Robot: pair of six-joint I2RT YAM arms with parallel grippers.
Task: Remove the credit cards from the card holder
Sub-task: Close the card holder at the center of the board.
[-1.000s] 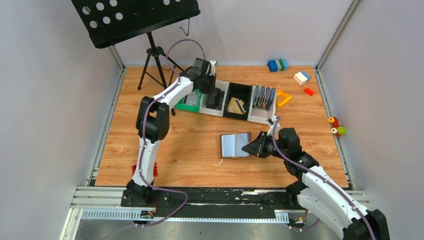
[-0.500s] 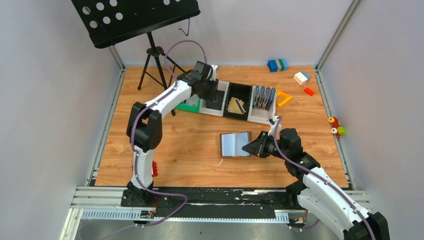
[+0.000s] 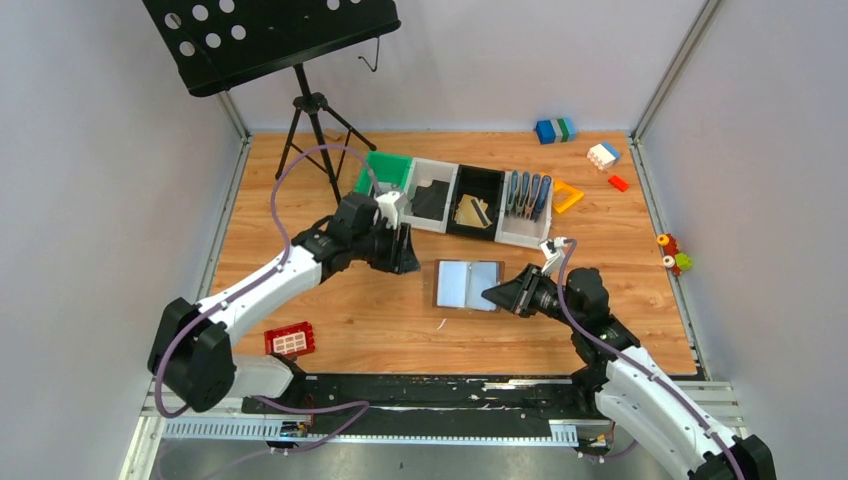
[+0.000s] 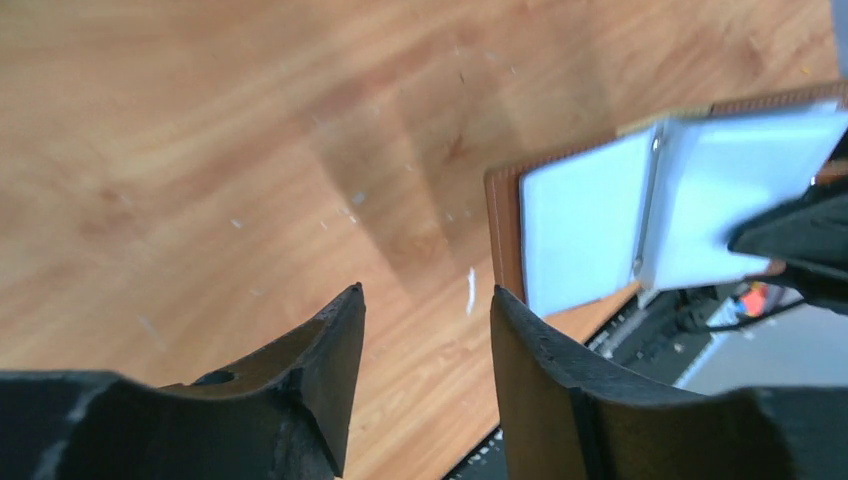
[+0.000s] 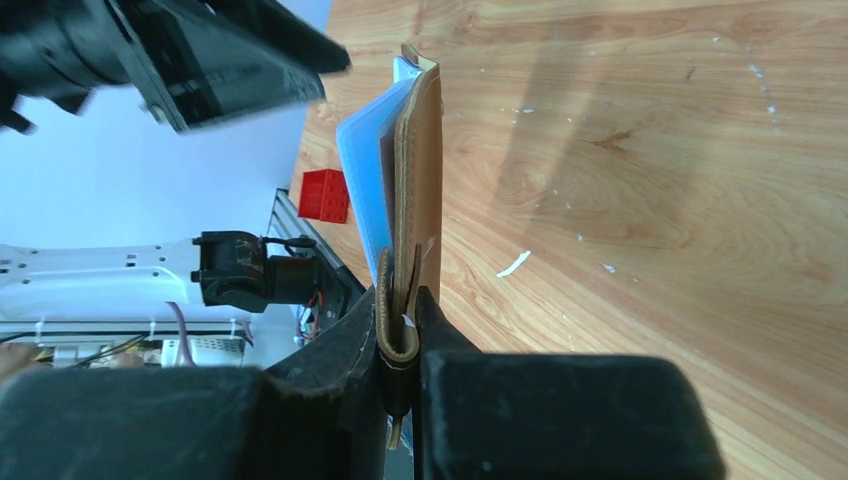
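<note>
A: On the right?
B: Clamped with the right gripper (image 5: 398, 300) on the strap edge of the card holder (image 3: 462, 285), open above the table (image 3: 380, 320), pale pockets up.
A: And on the left?
B: Spread apart at the left gripper (image 4: 426, 292), just beside the holder's left edge, not touching. Farther back, possibly a gold credit card (image 3: 472, 212) in the black bin (image 3: 478, 170); too small to tell
</note>
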